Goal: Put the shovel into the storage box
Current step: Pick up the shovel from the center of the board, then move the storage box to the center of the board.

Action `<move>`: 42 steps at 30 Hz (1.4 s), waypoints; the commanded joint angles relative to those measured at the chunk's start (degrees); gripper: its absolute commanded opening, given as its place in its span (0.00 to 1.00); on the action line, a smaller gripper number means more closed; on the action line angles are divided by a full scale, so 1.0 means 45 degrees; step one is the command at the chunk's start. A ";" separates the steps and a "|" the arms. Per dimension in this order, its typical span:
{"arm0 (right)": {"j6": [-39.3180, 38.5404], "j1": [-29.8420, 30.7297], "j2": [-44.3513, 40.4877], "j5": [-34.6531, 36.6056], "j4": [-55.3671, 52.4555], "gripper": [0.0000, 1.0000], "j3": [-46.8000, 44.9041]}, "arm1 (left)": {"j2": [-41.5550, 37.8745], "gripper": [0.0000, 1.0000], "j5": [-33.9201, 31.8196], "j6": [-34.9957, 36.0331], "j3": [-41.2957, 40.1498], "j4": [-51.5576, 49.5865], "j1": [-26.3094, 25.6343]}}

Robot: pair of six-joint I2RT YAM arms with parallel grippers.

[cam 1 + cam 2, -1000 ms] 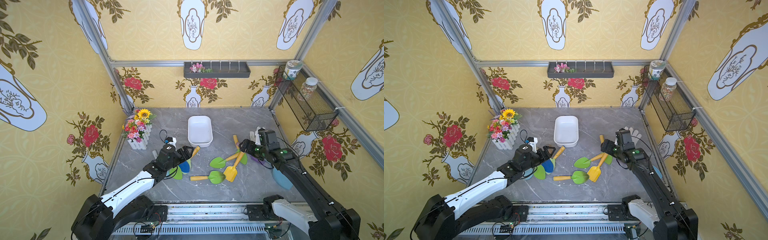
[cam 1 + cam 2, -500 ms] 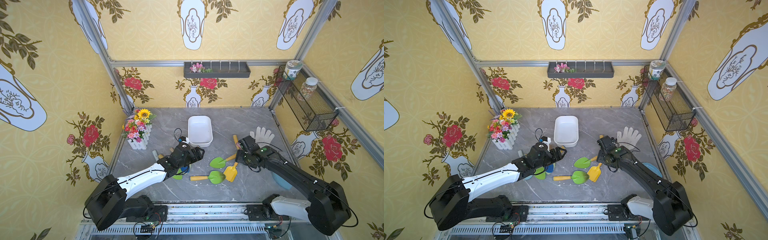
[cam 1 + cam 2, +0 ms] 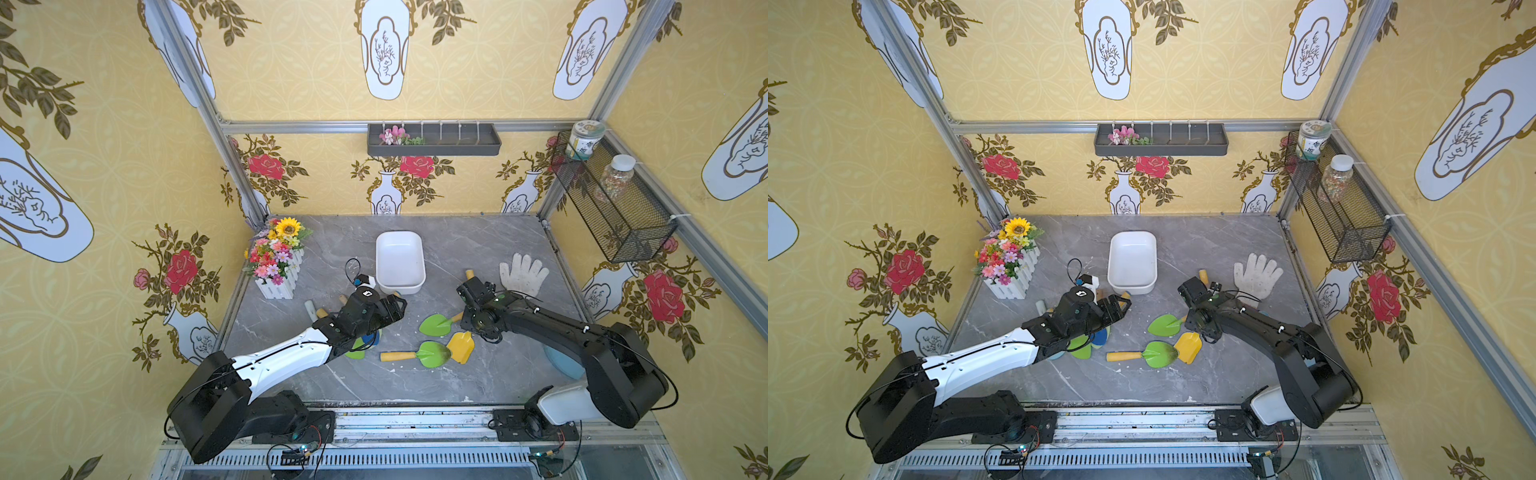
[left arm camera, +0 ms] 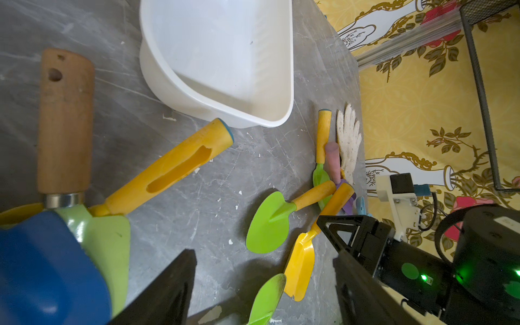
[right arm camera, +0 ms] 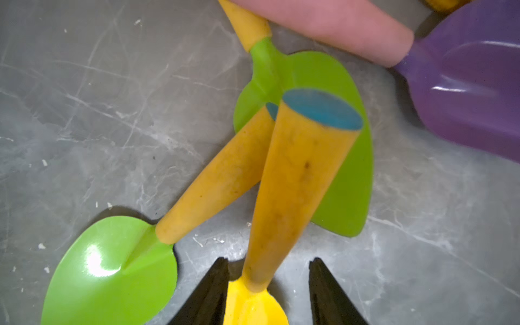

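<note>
Top views: the storage box (image 3: 399,288) sits mid-table toward the back wall, with nothing in it. The yellow shovel (image 3: 460,347) lies flat on the grey table (image 3: 490,374), in front of the box and to its right, apart from it. Its blade shows and its handle runs under the right arm. The right gripper (image 3: 473,328) is down over that handle, with the wrist hiding its tips here. A green shovel (image 3: 1163,325) lies just behind the yellow blade, and a second green shovel (image 3: 1158,354) touches it on the other side. The left gripper (image 3: 397,306) hovers just before the box's front wall. A glove (image 3: 523,274) lies right of the box.

Left wrist: the left gripper's jaws are spread wide, with bare table and scattered shovels beyond them. The box is ahead. A blue shovel (image 4: 42,267) is close under the camera.

Right wrist: the right gripper's black fingers (image 5: 213,292) straddle the yellow shovel's neck, where handle meets blade. They are set narrow, with a slim gap on each side, so no grip yet. The handle's capped end lies over a third green shovel (image 5: 346,183). A purple shovel (image 5: 464,92) lies beside it.
</note>
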 commanded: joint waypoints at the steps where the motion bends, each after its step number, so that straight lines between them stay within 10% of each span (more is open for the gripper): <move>1: 0.0312 0.0055 0.0287 0.0260 0.0435 0.46 0.0050 | -0.0153 0.81 -0.0222 -0.0041 -0.0079 -0.0216 -0.0001; 24: -0.0190 0.0209 -0.0851 0.0699 -0.0568 0.19 0.0141 | -0.0401 0.67 -0.0367 0.1054 0.1349 -0.1870 0.2249; 42: -0.0959 0.0407 -0.2445 0.0885 -0.1774 0.20 0.1085 | 0.5924 0.56 0.0723 0.3113 0.5647 -0.1609 0.3910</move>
